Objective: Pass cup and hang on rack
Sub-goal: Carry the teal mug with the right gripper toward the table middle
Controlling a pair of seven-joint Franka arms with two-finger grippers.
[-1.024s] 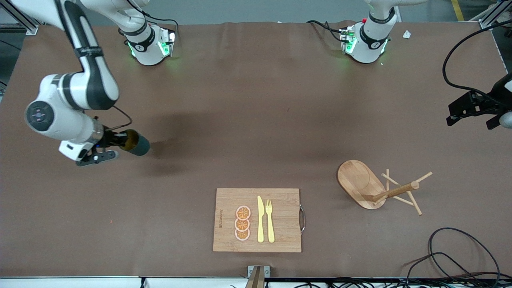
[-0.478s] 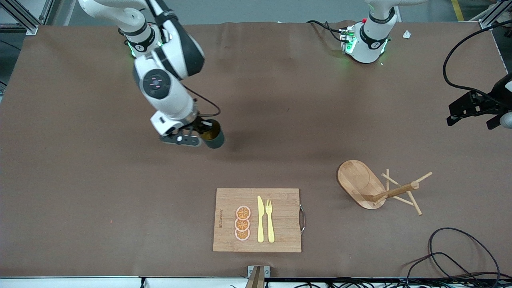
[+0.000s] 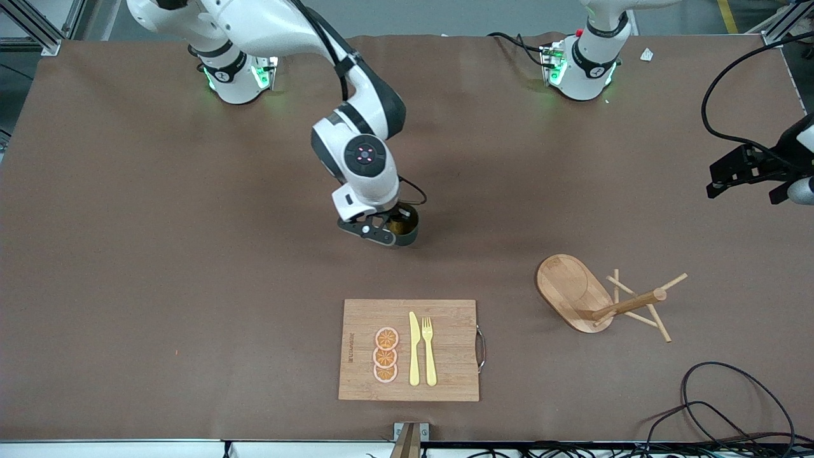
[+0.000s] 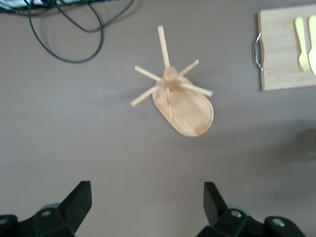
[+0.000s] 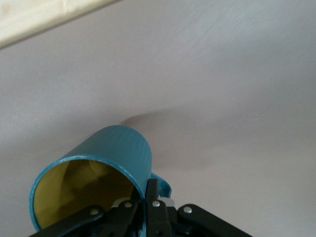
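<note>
While the front view hides it, cup's [image 5: 96, 180] handle [image 5: 161, 186] shows by right hand [image 5: 143, 210].

bare table [image 3: 496, 210] between cup [image 3: 407, 230] and rack [image 3: 598, 299]

The brown table [image 3: 191, 305] carries the rack [image 3: 575, 292], a cutting board [image 3: 445, 318] and loose cables [image 3: 718, 401].

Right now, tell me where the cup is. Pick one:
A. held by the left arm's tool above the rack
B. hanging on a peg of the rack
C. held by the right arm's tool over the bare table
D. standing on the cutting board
C: the right tool is shut on the cup over the bare table, while the left tool waits open and empty, with the rack bearing nothing.
</note>
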